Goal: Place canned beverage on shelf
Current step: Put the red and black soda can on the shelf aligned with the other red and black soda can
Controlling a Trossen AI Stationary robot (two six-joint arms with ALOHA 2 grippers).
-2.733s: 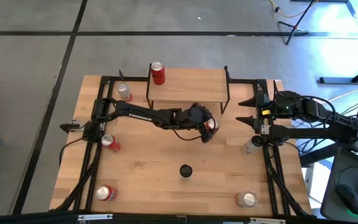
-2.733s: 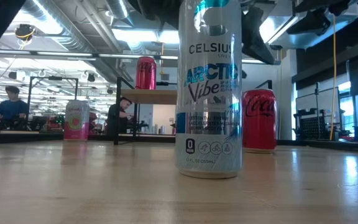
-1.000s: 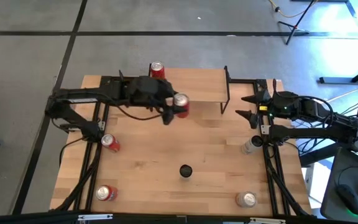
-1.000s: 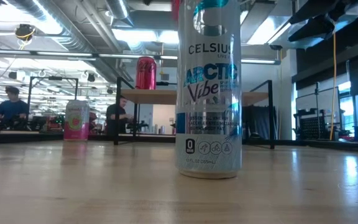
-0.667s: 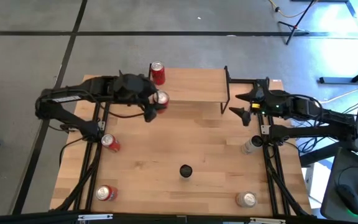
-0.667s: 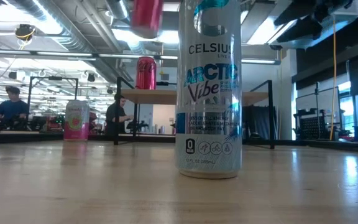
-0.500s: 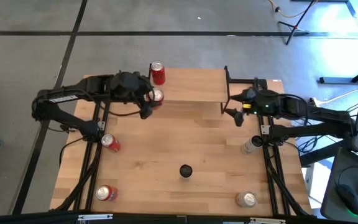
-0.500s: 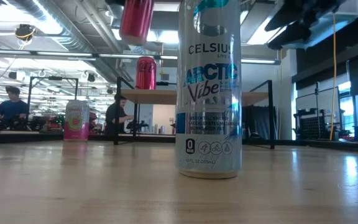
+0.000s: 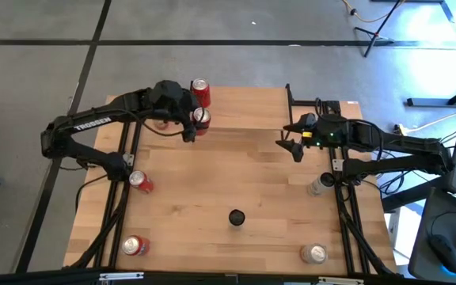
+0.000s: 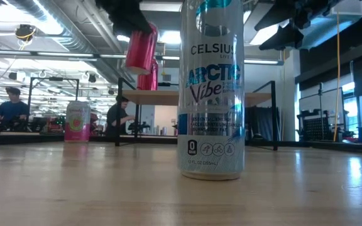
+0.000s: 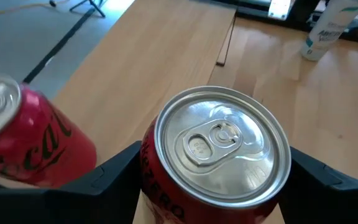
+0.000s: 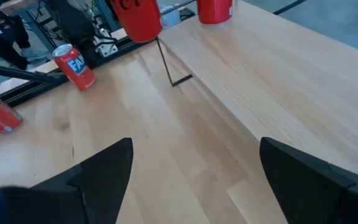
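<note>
Two dark, matte-black jointed arms, seen from above. The left arm (image 9: 93, 125) carries white "TROSSEN" lettering along its long link and ends in a bulky rounded wrist housing. The right arm (image 9: 394, 146) is built of the same slender black links, with thin black cables looping along its length and a small green-yellow light near the wrist. The left gripper (image 11: 213, 177) has two broad, flat, black fingers (image 11: 114, 171) with angular, chamfered edges. The right gripper (image 12: 191, 180) has matching dark wedge-shaped fingers (image 12: 101, 171), smooth-faced and without visible markings.
</note>
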